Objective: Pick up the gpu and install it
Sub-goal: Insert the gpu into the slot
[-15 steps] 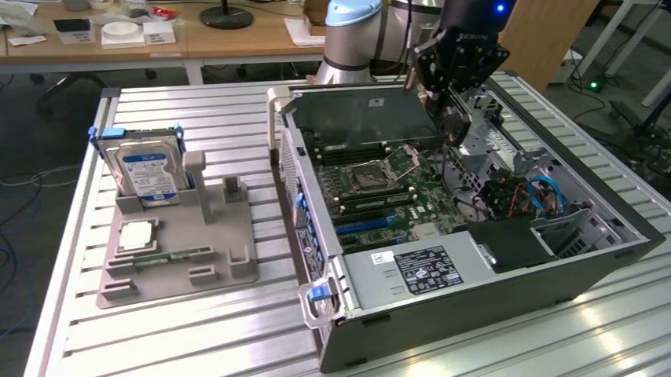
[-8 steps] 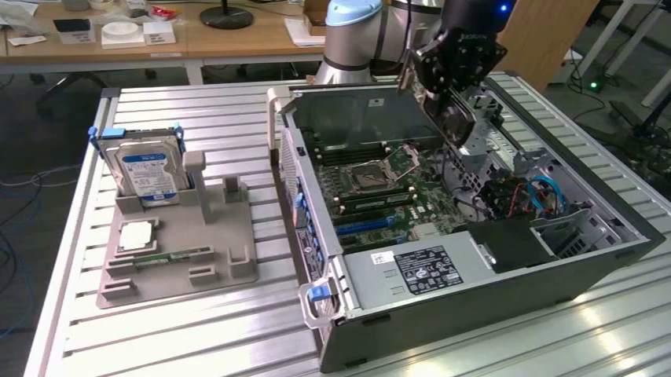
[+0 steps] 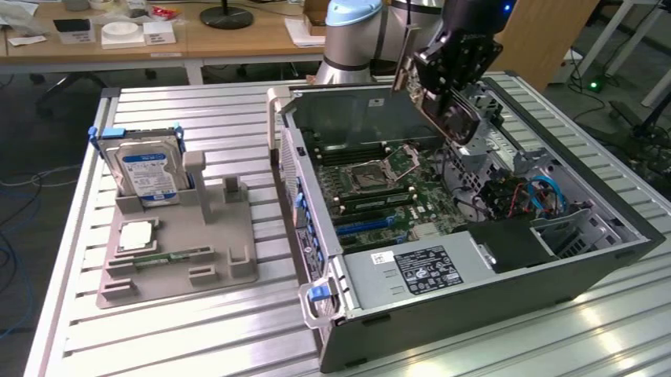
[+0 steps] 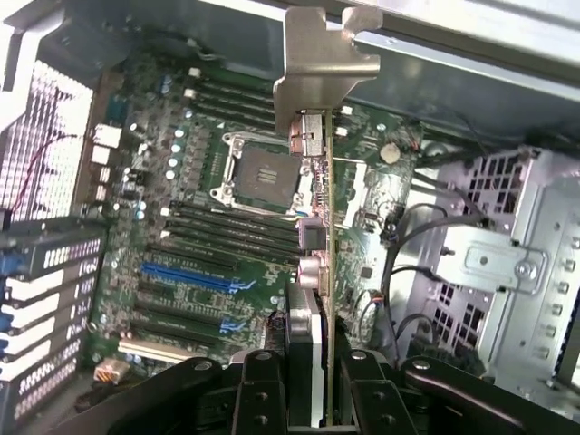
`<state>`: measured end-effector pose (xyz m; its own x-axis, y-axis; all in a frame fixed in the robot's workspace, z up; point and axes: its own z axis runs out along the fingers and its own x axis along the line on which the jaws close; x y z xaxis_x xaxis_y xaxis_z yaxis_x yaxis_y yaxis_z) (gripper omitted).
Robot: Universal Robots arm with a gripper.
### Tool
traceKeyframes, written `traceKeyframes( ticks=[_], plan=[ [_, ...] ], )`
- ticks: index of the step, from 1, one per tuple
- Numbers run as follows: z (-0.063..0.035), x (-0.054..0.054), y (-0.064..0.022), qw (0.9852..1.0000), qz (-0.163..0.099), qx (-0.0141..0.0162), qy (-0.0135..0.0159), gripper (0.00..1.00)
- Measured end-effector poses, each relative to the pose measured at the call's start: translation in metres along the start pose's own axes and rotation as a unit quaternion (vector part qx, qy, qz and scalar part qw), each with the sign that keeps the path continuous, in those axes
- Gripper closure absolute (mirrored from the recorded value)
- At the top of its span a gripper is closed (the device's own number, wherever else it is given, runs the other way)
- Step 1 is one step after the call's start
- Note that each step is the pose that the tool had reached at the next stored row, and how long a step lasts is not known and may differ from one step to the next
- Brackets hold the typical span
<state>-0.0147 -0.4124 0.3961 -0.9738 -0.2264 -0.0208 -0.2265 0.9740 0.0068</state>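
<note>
Claw [image 4: 313, 372] gripping gpu [image 3: 451, 118] (edge-on); motherboard [image 4: 208, 236] inside open case [image 3: 472, 298]

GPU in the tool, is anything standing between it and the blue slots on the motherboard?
Nothing visible. The tool holds the gpu over the open case, with clear air down to the blue slots.

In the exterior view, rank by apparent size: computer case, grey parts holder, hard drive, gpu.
1. computer case
2. grey parts holder
3. hard drive and gpu: look alike; the gpu is tilted, so unranked.
</note>
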Motion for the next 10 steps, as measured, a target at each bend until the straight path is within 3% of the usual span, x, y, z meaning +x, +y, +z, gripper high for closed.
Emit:
traceKeyframes(
  ticks=[6, 10],
  plan=[
    [0.0000, 0.0000, -0.0001, 0.9993, -0.037, -0.0008, 0.0002, 0.72],
    [0.0000, 0.0000, -0.0001, 0.9980, -0.063, -0.0013, 0.0004, 0.72]
  ],
)
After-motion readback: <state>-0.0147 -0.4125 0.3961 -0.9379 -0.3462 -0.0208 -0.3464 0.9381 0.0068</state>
